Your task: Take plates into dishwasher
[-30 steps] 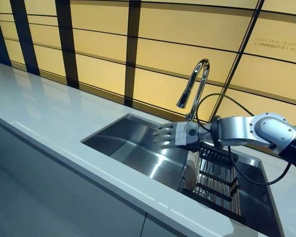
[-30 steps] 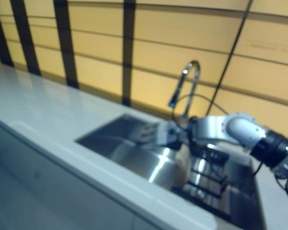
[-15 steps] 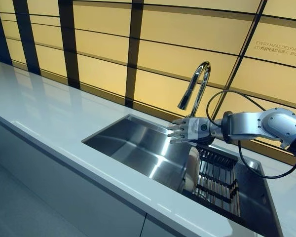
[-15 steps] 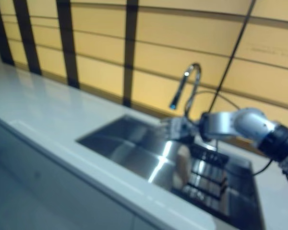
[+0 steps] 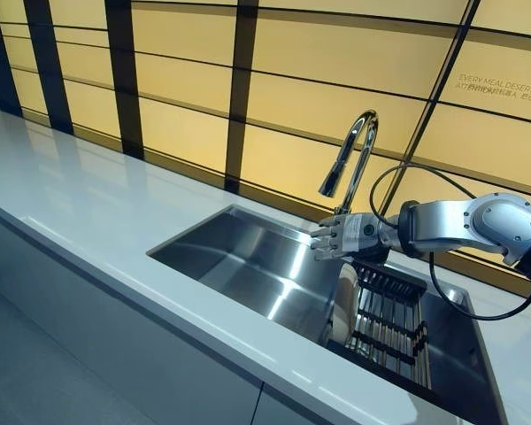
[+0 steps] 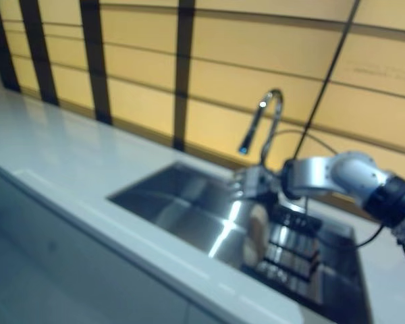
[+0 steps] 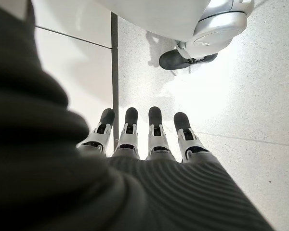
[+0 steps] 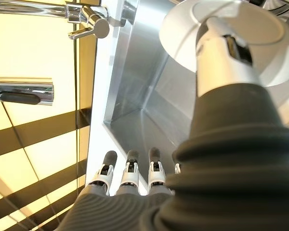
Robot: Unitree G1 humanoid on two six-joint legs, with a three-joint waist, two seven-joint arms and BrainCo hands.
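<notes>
A pale plate (image 5: 342, 305) stands on edge in the dark rack (image 5: 391, 320) in the right part of the steel sink (image 5: 239, 257). My right hand (image 5: 341, 236) hovers above the plate, just under the faucet (image 5: 350, 155), open with fingers straight and nothing in it. In the right wrist view the plate (image 8: 180, 33) shows round and white behind the thumb, apart from the fingers (image 8: 130, 175). My left hand (image 7: 144, 144) shows only in its own wrist view, open, hanging over the floor.
A long white counter (image 5: 88, 221) runs around the sink, with its front edge toward me. Behind it rises a wall of yellow panels with dark strips (image 5: 239, 88). The sink's left basin holds nothing.
My right hand has drawn back to the right, beside the faucet. The plate in the rack has not moved.
</notes>
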